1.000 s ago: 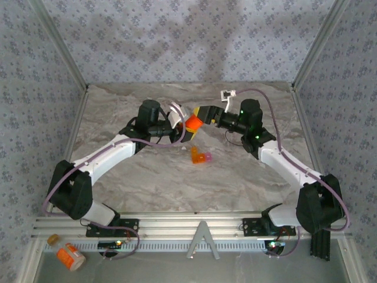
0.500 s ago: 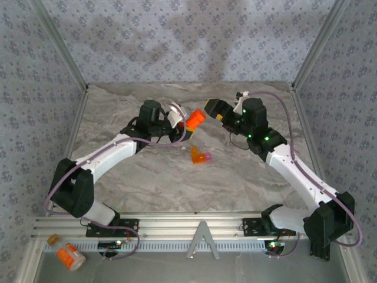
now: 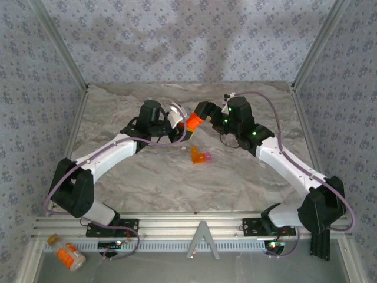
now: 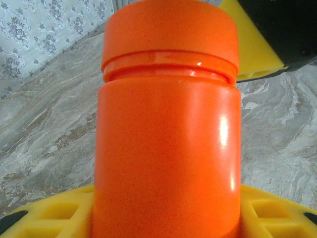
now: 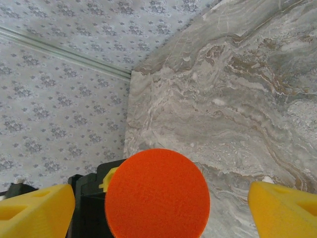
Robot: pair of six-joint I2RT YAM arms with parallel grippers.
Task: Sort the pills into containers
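one capped bottle [image 3: 194, 121], one labelled bottle [image 3: 69, 255], one tiny box [image 3: 200, 156].

Looks like a robotics lab test cell: small enclosure w/ patterned walls [image 3: 188, 41] on 3 sides, aluminium corner posts [image 3: 60, 47] upper left & right, marble-look tabletop [image 3: 177, 183] mid-frame, slotted aluminium rail [image 3: 177, 227] along the bottom, w/ two robot arm bases [image 3: 112, 227] bolted on, plus cabling [image 3: 277, 130] & green status LEDs [image 3: 271, 243].

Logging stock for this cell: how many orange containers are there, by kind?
orange-capped pill bottle: 1
tiny orange box with pink end: 1
clear bottle with orange label: 1
Total: 3
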